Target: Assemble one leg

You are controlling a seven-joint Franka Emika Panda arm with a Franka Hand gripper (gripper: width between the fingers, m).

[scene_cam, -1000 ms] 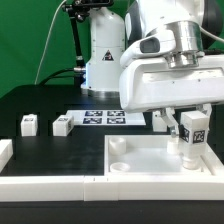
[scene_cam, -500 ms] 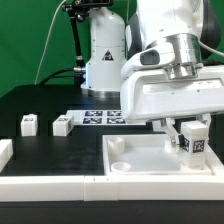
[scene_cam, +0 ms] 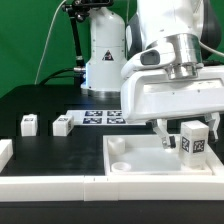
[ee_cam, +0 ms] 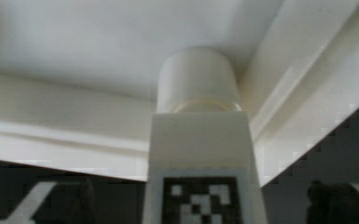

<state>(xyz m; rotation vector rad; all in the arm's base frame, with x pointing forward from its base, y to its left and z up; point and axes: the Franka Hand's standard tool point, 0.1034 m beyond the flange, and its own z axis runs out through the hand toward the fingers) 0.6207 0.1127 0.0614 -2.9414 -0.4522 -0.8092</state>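
The leg [scene_cam: 193, 140], a small white block with a black-and-white tag, stands upright on the near right corner of the large flat white panel [scene_cam: 135, 165]. My gripper [scene_cam: 190, 132] straddles it with the jaws open. One finger [scene_cam: 164, 133] stands clear of the leg on the exterior view's left. In the wrist view the leg [ee_cam: 202, 150] fills the centre, its round end [ee_cam: 202, 80] against the panel [ee_cam: 87, 60]. Dark fingertips [ee_cam: 43, 203] sit apart from it on both sides of my gripper [ee_cam: 194, 205].
Two more white legs [scene_cam: 29, 123] [scene_cam: 62, 125] stand on the black table at the exterior view's left. The marker board [scene_cam: 100, 117] lies behind them. A white piece [scene_cam: 4, 152] sits at the left edge. The robot base [scene_cam: 104, 50] is at the back.
The jaws have opened and let go of the leg. The leg stays upright in the panel's corner; the gripper has moved down slightly.
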